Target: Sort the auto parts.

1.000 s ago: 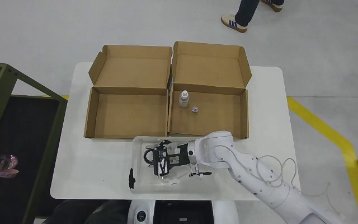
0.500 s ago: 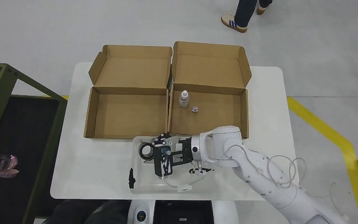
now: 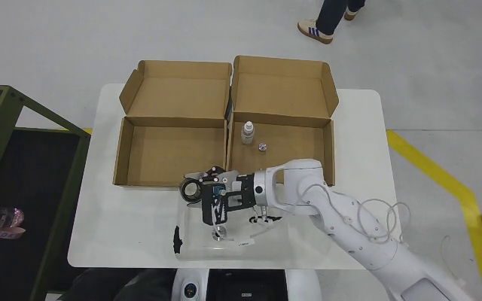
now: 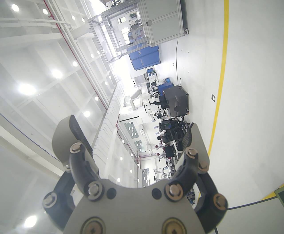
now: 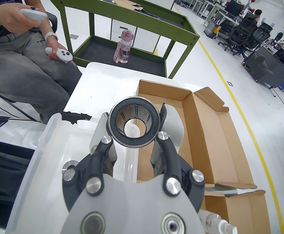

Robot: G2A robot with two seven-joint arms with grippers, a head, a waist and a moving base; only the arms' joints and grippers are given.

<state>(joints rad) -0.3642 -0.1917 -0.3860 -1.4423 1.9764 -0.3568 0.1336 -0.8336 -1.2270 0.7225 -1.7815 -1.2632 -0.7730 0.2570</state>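
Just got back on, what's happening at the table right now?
The right gripper is shut on a metal ring bearing, holding it above the corner of the clear tray nearest the left cardboard box. The right cardboard box holds a small bottle and a little metal part. The left gripper is open, holds nothing and points away from the table.

place: big industrial robotics lab hall | floor: glossy white, yellow floor line (image 3: 433, 175) | ceiling: high, round ceiling lamps (image 4: 25, 88) | far: aluminium-framed enclosure (image 4: 164, 22), blue cabinets (image 4: 146, 57), monitors (image 5: 235, 6), office chairs (image 5: 244, 37)
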